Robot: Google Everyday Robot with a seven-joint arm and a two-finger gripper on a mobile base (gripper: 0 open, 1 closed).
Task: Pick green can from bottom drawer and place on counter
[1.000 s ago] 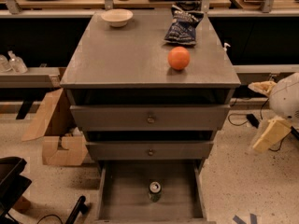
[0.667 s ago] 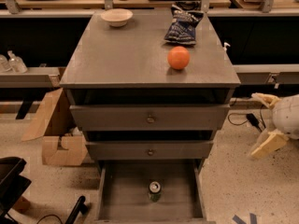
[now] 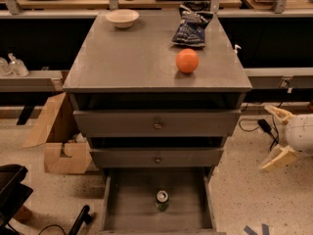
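Observation:
The green can [image 3: 162, 200] stands upright in the middle of the open bottom drawer [image 3: 128, 209], its silver top facing up. The counter [image 3: 142, 58] is the grey top of the cabinet above it. My gripper [image 3: 277, 137] is at the right edge of the view, beside the cabinet and level with the two closed drawers. Its two cream fingers [image 3: 279, 159] are spread apart and empty. It is well to the right of the can and above it.
On the counter sit an orange ball [image 3: 187, 60], a blue chip bag [image 3: 191, 27] and a white bowl [image 3: 122, 18]. A cardboard box [image 3: 58, 142] lies on the floor left of the cabinet. A black object [image 3: 11, 192] is at the lower left.
My gripper has moved down and slightly further right at the edge of the view. The can and the things on the counter have not moved.

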